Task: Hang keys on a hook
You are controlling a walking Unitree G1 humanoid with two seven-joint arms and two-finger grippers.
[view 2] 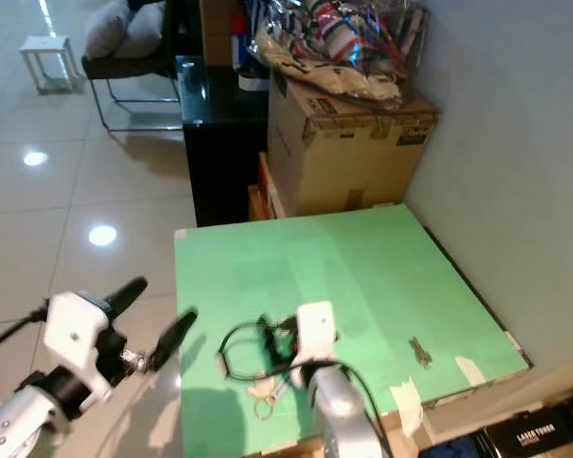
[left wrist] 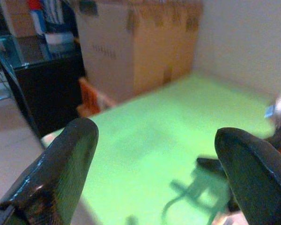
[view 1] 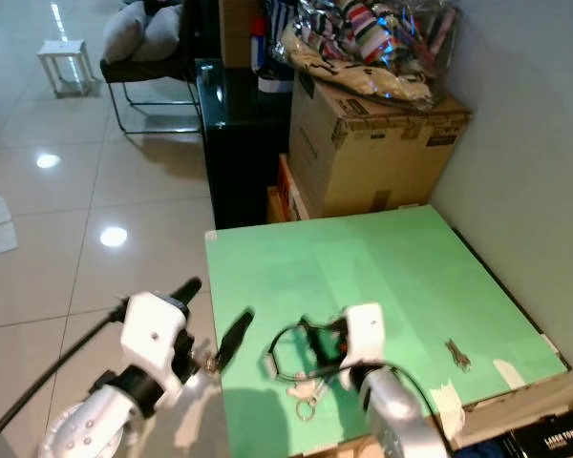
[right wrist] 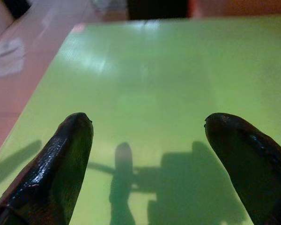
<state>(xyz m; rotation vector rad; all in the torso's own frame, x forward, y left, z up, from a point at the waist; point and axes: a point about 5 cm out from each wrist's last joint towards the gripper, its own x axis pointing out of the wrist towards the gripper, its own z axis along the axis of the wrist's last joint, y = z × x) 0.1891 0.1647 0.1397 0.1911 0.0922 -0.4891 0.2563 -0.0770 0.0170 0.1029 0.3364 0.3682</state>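
Observation:
A small dark bunch of keys (view 1: 457, 355) lies on the green table top (view 1: 382, 277), towards its right front. A metal ring with a pale tag (view 1: 304, 403) lies near the front edge. My right gripper (right wrist: 147, 126) hangs just above the table near that ring, open with nothing between its fingers; its white wrist (view 1: 364, 334) carries a black cable loop. My left gripper (view 1: 210, 313) is open at the table's left front edge, holding nothing.
A large cardboard box (view 1: 372, 143) piled with bags stands behind the table, beside a black cabinet (view 1: 239, 143). A grey wall runs along the right. To the left is tiled floor, with a chair (view 1: 148, 57) and a white stool (view 1: 65, 62) far back.

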